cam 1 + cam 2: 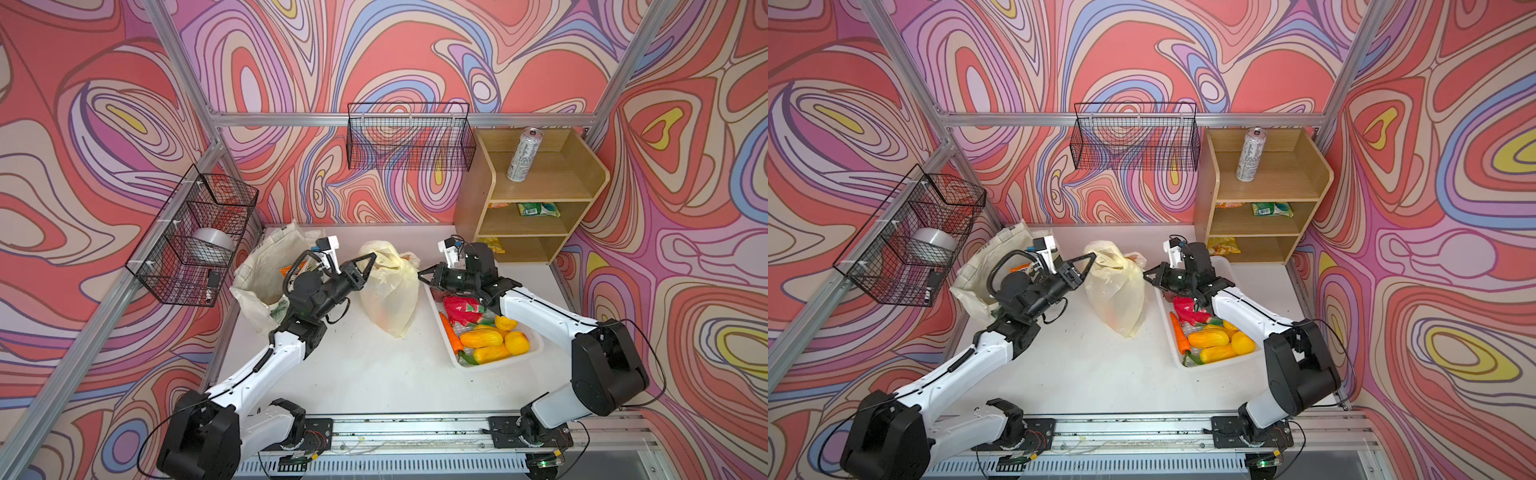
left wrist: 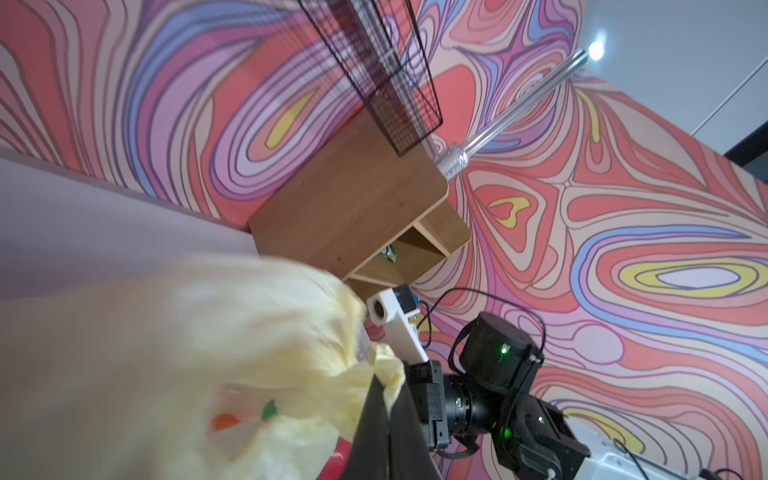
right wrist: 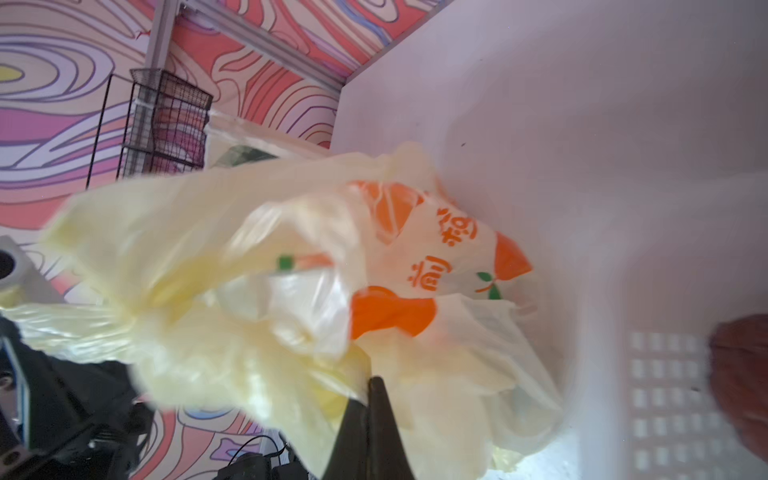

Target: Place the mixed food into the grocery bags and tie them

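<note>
My left jaws and right jaws are both clenched on the top of the pale-yellow plastic bag [image 1: 390, 299], one from each side. It stands on the tabletop [image 1: 374, 382] between the canvas tote [image 1: 257, 270] and the white basket [image 1: 536, 350].

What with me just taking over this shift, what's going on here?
Both arms are on the thin pale-yellow plastic carrier bag standing mid-table: the left end effector and the right end effector are each shut on its gathered top, apparently to tie it. The cream canvas tote sits open nearby. Toy fruits and vegetables lie unpacked in the white plastic lattice basket; the tall silver drink can stands on the wooden shelf.
</note>
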Controlling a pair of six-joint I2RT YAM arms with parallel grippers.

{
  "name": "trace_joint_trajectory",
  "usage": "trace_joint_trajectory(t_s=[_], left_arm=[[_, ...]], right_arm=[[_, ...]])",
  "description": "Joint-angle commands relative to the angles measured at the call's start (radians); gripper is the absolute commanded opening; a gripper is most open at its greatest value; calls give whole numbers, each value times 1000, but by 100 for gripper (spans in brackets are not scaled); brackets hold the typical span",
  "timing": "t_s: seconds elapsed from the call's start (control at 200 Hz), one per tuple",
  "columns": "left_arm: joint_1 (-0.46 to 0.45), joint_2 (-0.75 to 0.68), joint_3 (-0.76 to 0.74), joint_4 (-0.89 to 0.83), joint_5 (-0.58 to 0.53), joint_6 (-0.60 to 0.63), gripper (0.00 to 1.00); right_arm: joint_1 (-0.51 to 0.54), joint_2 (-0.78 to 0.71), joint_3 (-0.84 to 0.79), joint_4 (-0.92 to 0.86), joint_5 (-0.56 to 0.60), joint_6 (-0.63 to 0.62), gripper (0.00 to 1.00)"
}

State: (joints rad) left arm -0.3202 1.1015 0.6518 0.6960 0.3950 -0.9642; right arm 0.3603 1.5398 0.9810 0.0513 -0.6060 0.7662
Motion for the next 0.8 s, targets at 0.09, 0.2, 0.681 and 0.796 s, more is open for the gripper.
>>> trace_joint_trajectory(t_s=[0.09, 0.2, 0.681, 0.796], left_arm=[[225, -67, -81, 76, -40, -147, 0], [259, -59, -108, 79, -25, -163, 0], [288, -121, -205, 4, -48, -114, 0], [300, -131, -204, -11, -47, -106, 0]], right_arm=[[-160, -84, -68, -47, 32, -17, 0], [-226, -119, -87, -45, 36, 0, 0], [-407, -128, -216, 76, -6, 135, 0], [-417, -125, -236, 96, 6, 158, 0]])
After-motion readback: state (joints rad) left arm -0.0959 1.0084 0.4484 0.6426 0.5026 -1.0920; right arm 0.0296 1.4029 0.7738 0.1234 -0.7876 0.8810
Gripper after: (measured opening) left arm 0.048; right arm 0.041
